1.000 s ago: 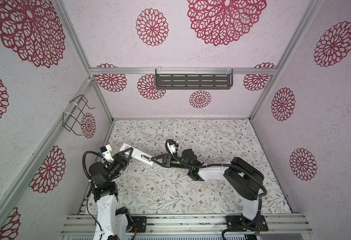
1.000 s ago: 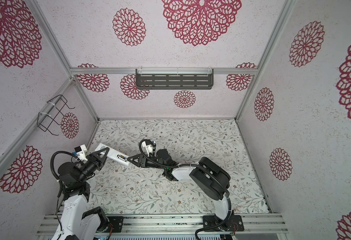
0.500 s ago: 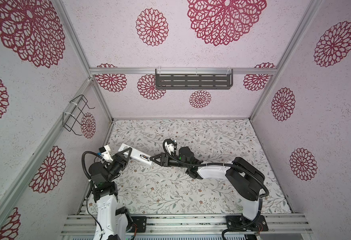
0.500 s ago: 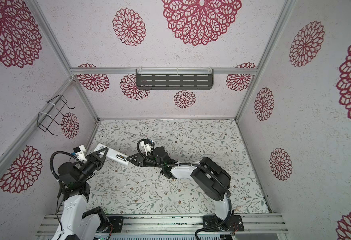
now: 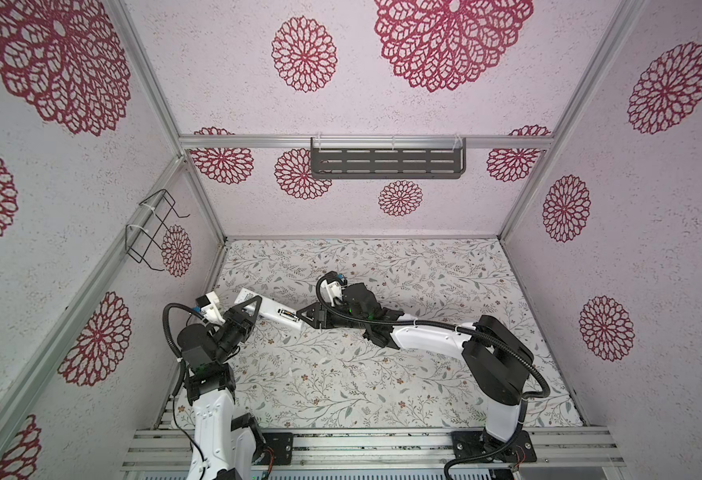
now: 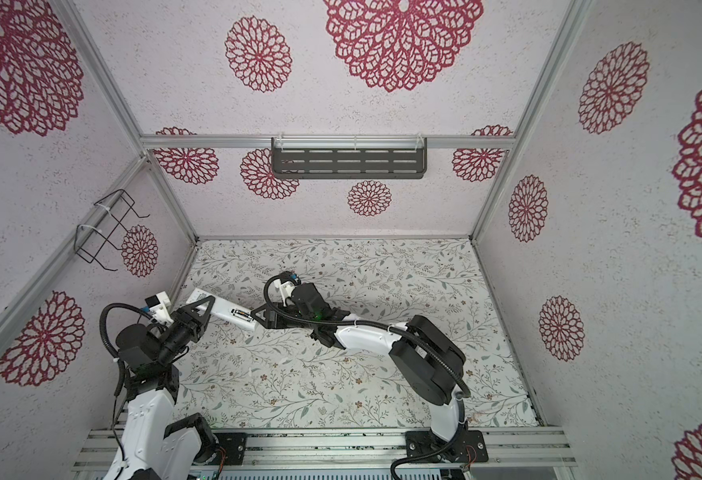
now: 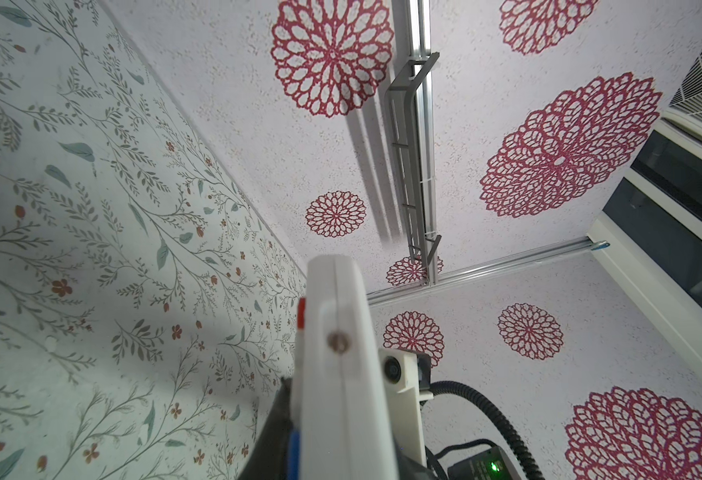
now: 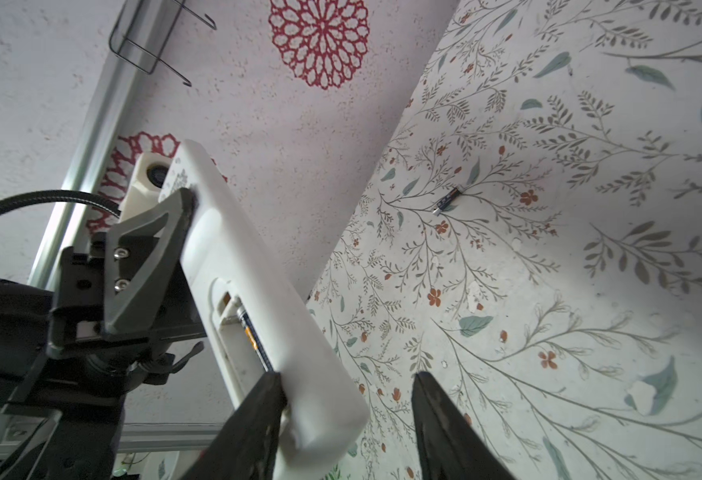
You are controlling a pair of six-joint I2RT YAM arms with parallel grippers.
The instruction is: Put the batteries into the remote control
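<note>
The white remote control [image 5: 272, 312] [image 6: 222, 309] is held off the floral table at the left, its open battery compartment facing up. My left gripper [image 5: 249, 305] [image 6: 200, 309] [image 7: 328, 415] is shut on its far half. One of the batteries [image 8: 253, 332] lies in the compartment, and another battery [image 8: 448, 200] lies loose on the mat beyond. My right gripper [image 5: 301, 318] [image 6: 255, 316] [image 8: 346, 378] is open around the remote's near end. One finger touches the compartment side there, and the other stands clear of the remote.
A dark slotted shelf [image 5: 386, 163] hangs on the back wall and a wire basket [image 5: 154, 232] on the left wall. The left wall stands close beside my left arm. The right arm stretches low across the mat [image 5: 424, 374].
My right gripper has slid a little to the left, closer onto the remote's end. The left gripper and the remote have stayed in place.
</note>
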